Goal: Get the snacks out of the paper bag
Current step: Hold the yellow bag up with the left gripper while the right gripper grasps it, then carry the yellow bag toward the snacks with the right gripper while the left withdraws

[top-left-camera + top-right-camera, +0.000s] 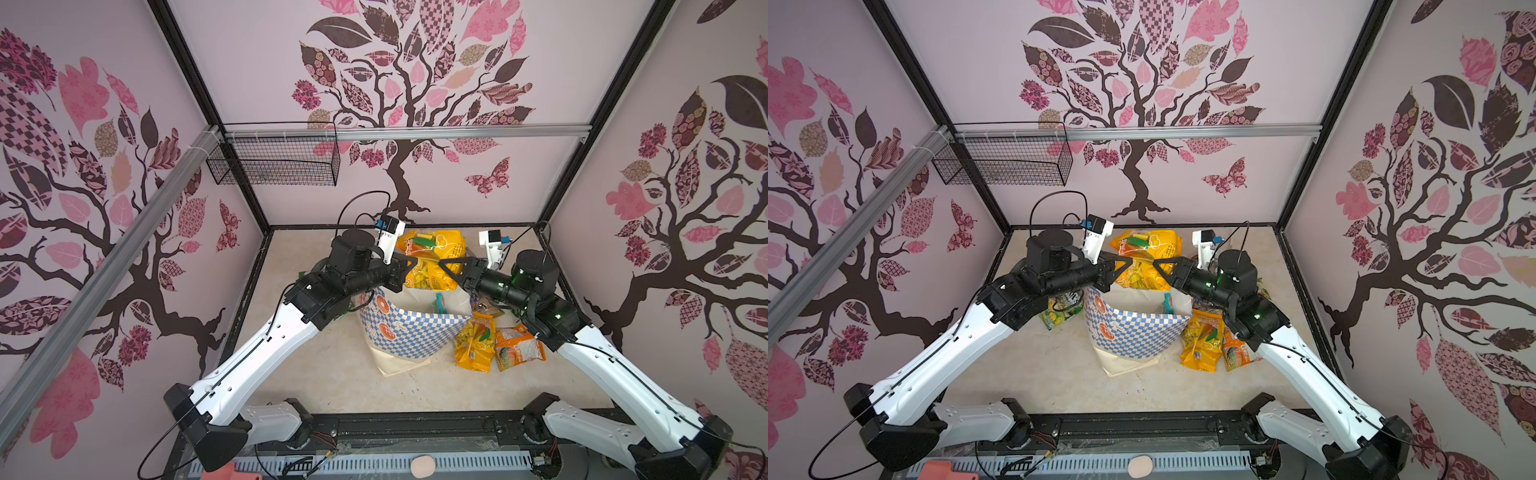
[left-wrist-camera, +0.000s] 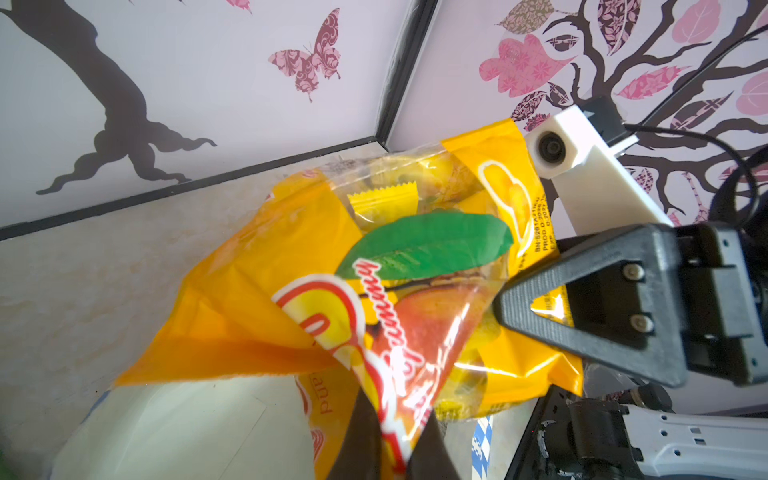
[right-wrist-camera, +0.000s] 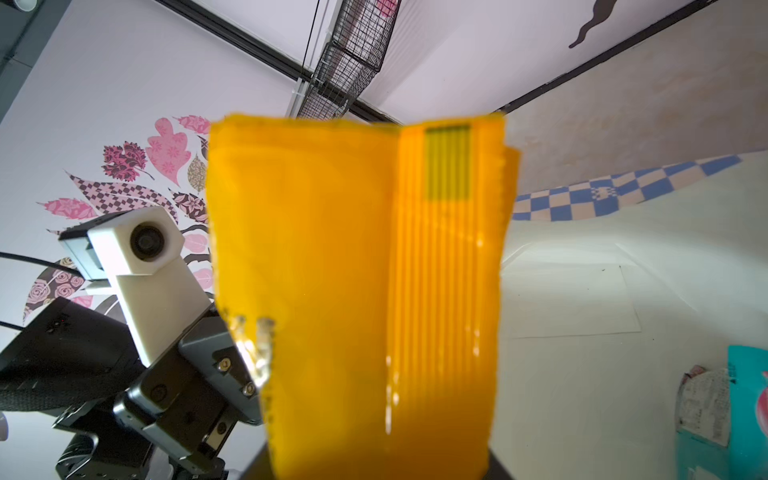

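A big yellow-orange packet (image 1: 436,245) (image 1: 1150,249) with a green leaf printed on it hangs in the air at the centre of both top views, just above the open mouth of the paper bag (image 1: 411,332) (image 1: 1133,332). It is clear of the bag and hangs between the two arms. The left gripper (image 1: 415,261) (image 1: 1130,261) is clenched on the packet's left edge; in the left wrist view the crinkled plastic (image 2: 291,270) runs down into its dark jaws (image 2: 395,449). The right gripper (image 1: 441,264) (image 1: 1154,262) meets the opposite edge. In the right wrist view the packet (image 3: 332,249) fills the space between its jaws (image 3: 374,469), which are still closing on it.

The bag stands upright on the table (image 1: 324,374), its blue-and-white checkered band facing the near side, and a teal packet (image 1: 439,303) (image 3: 744,415) lies inside it.

To the lower right of the bag, a yellow packet (image 1: 473,345) and an orange packet (image 1: 519,349) lie side by side on the table, touching. On the bag's left a green-and-yellow packet (image 1: 1059,311) peeks out from under the left arm.

A wire basket (image 1: 274,162) hangs on the back wall, upper left of the frame.
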Motion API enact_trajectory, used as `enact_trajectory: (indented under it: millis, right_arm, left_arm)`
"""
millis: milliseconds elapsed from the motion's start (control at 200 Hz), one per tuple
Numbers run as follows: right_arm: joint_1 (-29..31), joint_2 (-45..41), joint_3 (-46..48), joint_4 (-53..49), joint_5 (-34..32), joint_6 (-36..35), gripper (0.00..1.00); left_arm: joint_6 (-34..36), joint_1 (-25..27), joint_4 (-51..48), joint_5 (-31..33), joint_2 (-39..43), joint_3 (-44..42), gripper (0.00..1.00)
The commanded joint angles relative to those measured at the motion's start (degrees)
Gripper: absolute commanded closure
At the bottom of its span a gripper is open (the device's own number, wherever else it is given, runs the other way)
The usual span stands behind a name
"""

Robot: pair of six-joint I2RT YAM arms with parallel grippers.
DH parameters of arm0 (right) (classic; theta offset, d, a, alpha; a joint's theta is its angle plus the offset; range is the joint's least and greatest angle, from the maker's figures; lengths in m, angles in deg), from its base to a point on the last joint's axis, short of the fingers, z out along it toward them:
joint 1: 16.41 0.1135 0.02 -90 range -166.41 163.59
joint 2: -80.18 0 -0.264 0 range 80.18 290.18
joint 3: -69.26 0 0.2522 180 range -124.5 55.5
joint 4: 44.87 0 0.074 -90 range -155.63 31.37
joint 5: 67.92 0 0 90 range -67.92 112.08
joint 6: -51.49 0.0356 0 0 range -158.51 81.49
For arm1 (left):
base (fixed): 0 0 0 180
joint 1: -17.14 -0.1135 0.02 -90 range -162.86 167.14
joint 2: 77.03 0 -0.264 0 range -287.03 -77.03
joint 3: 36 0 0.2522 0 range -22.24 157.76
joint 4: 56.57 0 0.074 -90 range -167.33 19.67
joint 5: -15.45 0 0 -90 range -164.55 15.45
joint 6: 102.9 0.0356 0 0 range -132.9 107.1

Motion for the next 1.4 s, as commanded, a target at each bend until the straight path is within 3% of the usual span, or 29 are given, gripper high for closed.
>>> enact_trajectory:
  millis: [0, 80, 180, 295, 410, 475, 540, 600, 765, 870, 990, 1070, 1155, 1291, 1396]
  right_arm:
    - [0.47, -2.18, 0.07, 2.17, -1.25, -0.36, 0.81]
    - [0.44, -2.97, -0.04, -0.42, -3.15, -1.47, 0.82]
    - [0.46, -3.88, -1.08, -4.53, -7.00, -3.71, 0.83]
    - [0.39, -3.62, -2.75, -8.86, -10.49, -6.39, 0.83]
    - [0.38, -3.28, -2.95, -10.40, -11.69, -7.53, 0.83]
    - [0.46, -3.20, -2.24, -9.68, -10.87, -7.12, 0.83]
    - [0.49, -3.26, -1.69, -8.92, -9.79, -6.40, 0.83]
    - [0.41, -3.34, -1.59, -9.20, -9.10, -6.29, 0.83]
    - [0.41, -4.41, -2.81, -12.56, -9.69, -9.73, 0.83]
    - [0.44, -4.19, -7.13, -16.81, -11.63, -14.40, 0.84]
    - [0.33, -3.49, -12.59, -21.23, -18.56, -18.88, 0.85]
    - [-0.10, -2.15, -15.64, -23.21, -23.10, -21.19, 0.86]
    - [-2.32, -0.14, -17.30, -23.40, -23.25, -21.45, 0.86]
    - [-8.21, 3.06, -14.90, -20.17, -16.11, -18.05, 0.87]
    - [-8.49, 6.10, -12.05, -16.73, -11.92, -16.52, 0.87]
  left_arm:
    - [0.50, 0.20, 4.09, 0.22, 2.20, -0.36, 0.85]
    - [1.63, 0.18, 2.60, 1.36, 3.28, -0.51, 0.61]
    - [3.50, 0.16, 1.65, 0.56, 5.35, -1.44, 0.42]
    - [4.45, 0.18, 1.91, -3.06, 7.57, -2.48, 0.31]
    - [3.90, 0.17, 9.19, -5.61, 11.48, -7.22, 0.22]
    - [3.44, 0.15, 13.15, -2.49, 13.01, -10.92, 0.14]
    - [2.84, 0.15, 11.56, 6.57, 12.27, -12.38, 0.06]
    - [1.07, -0.16, 3.63, 14.15, 9.43, -9.82, 0.06]
    - [-3.44, -1.08, 0.33, 7.50, 7.99, -10.44, 0.04]
    - [-3.53, -1.08, -4.82, 13.53, 8.65, -11.28, 0.04]
    - [-1.88, -2.53, -8.56, 18.48, 10.36, -13.28, 0.04]
    - [-2.63, -6.27, -8.39, 15.35, 12.49, -15.15, 0.05]
    - [-3.49, -11.38, -7.07, 10.01, 14.79, -17.22, 0.05]
    - [-3.72, -18.37, -8.31, 3.40, 14.60, -18.88, 0.05]
    - [-4.03, -23.63, -7.43, -1.48, 14.39, -21.81, 0.06]
